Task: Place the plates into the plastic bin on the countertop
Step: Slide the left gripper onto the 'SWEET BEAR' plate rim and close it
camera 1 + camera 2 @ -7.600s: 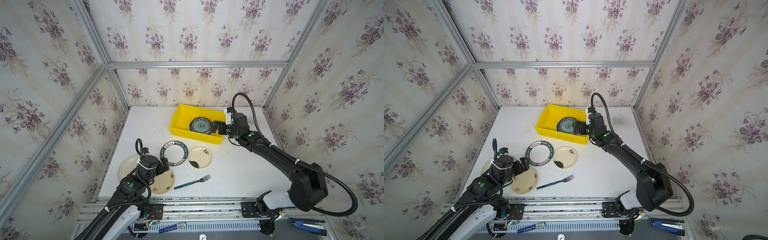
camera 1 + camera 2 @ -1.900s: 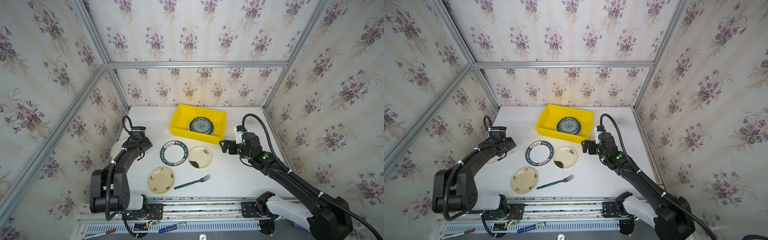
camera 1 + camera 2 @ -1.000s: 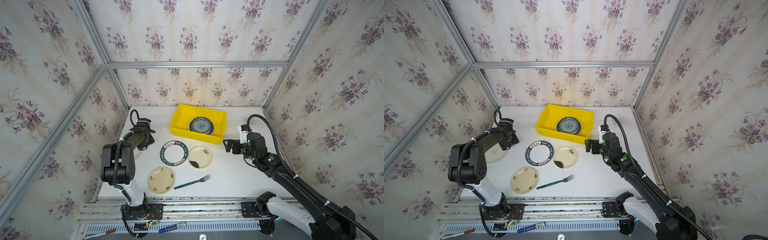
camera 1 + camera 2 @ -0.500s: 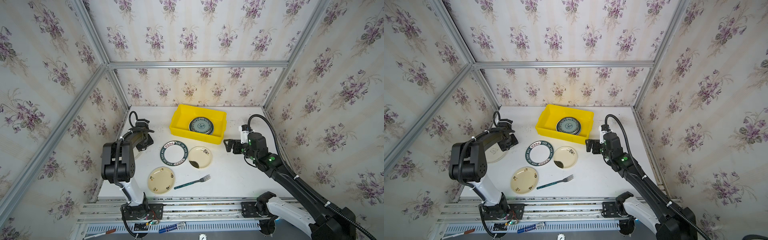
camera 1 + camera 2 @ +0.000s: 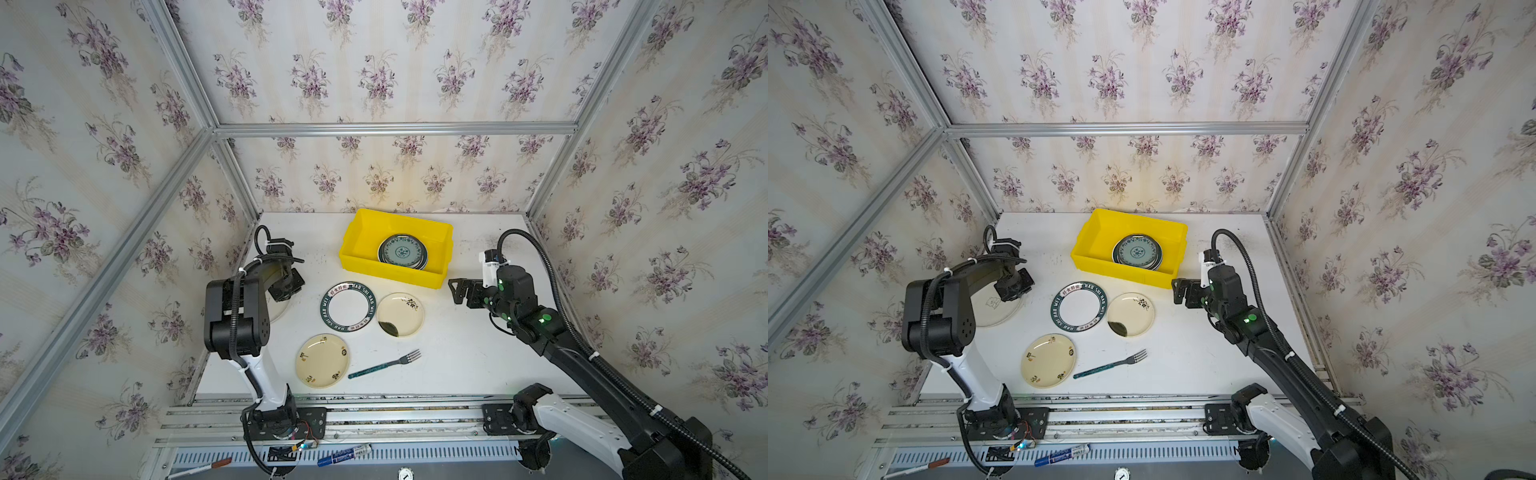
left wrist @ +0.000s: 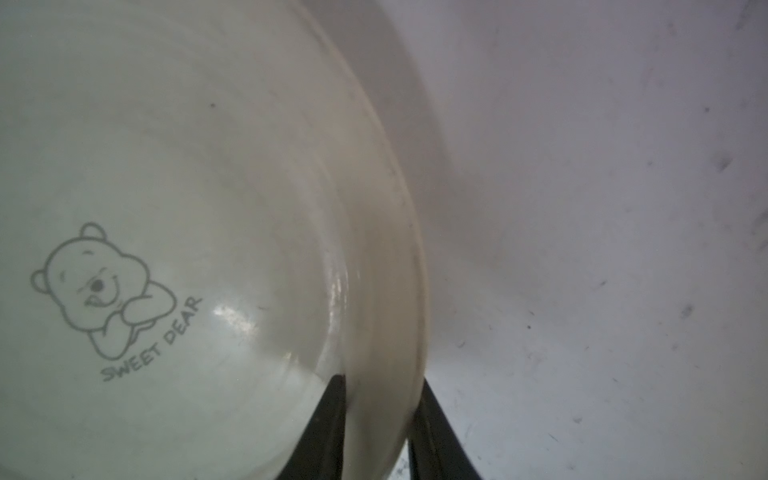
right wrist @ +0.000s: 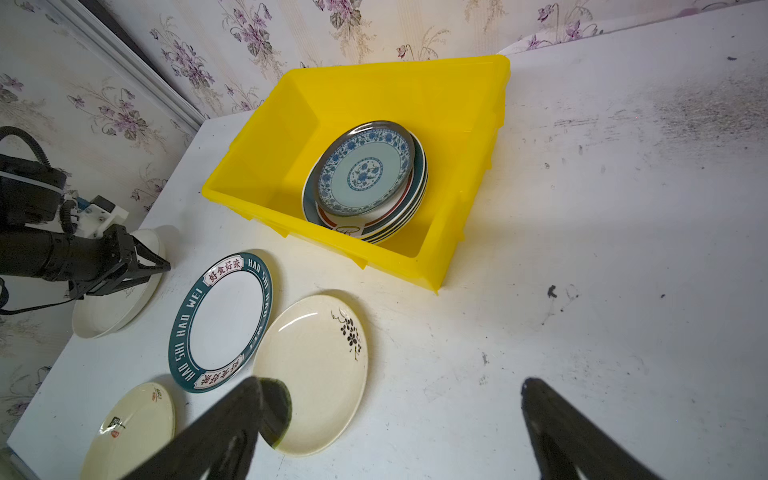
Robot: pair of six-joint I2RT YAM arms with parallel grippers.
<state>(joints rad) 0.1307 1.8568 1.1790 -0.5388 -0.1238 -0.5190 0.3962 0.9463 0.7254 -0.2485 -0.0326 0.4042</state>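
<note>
Just now the left gripper (image 6: pixel 381 379) has pinched shut on the rim of the white bear plate (image 6: pixel 166 166), which lies at the left edge of the countertop (image 5: pixel 457 357), well apart from the yellow bin (image 5: pixel 353 257). A lift looks ready. The right gripper (image 7: pixel 390 382) hangs wide open and empty.

The walls (image 5: pixel 374 66) on three sides carry pale striped wallpaper with bunches of purple flowers. Aluminium rails (image 5: pixel 395 129) run along the corners and across the back wall. Between the walls lies the white countertop (image 5: pixel 478 374), with small dark specks. The light is soft and even.
</note>
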